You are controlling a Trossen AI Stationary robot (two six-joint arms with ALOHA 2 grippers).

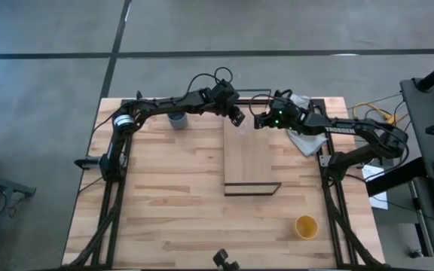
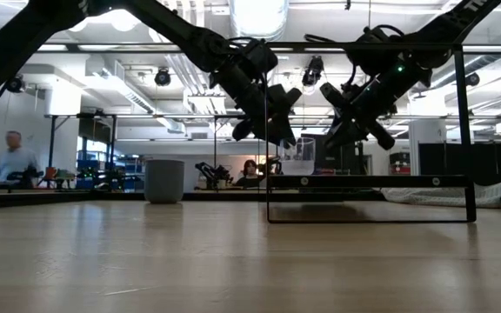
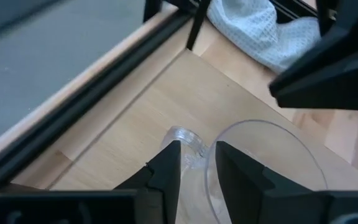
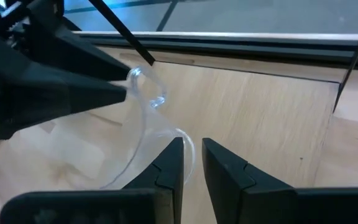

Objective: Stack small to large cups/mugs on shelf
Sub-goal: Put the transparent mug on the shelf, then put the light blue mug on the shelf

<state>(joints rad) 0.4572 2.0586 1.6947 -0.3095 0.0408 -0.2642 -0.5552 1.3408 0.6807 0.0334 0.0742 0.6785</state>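
My left gripper [image 1: 236, 117] hung over the far end of the shelf [image 1: 251, 162], and the clear glass [image 2: 297, 156] stood on that board right at my fingertips. Through my left wrist view, my two fingers [image 3: 166, 171] stood a narrow gap apart, with the near rim of the glass [image 3: 260, 165] running between them; I could not tell whether the pads touched the wall or stood just off it. From table height, the glass sat upright on the shelf's top, with my left fingers coming down on its left side and my right gripper [image 2: 355, 130] on its right.

My right gripper [image 1: 258, 120] faced the left one across the glass, both near it. In the right wrist view, its fingers [image 4: 169, 165] were also slightly parted, and the glass's curved edge [image 4: 145, 118] lay just ahead of them, not between them.

The blue-grey cup [image 1: 177, 118] stood on the tabletop [image 1: 164, 196] beside my left arm, off the shelf. The yellow-orange cup [image 1: 305, 226] stood well apart, near the table's front right corner. A white cloth [image 1: 301, 139] lay under my right arm, just beside the shelf.
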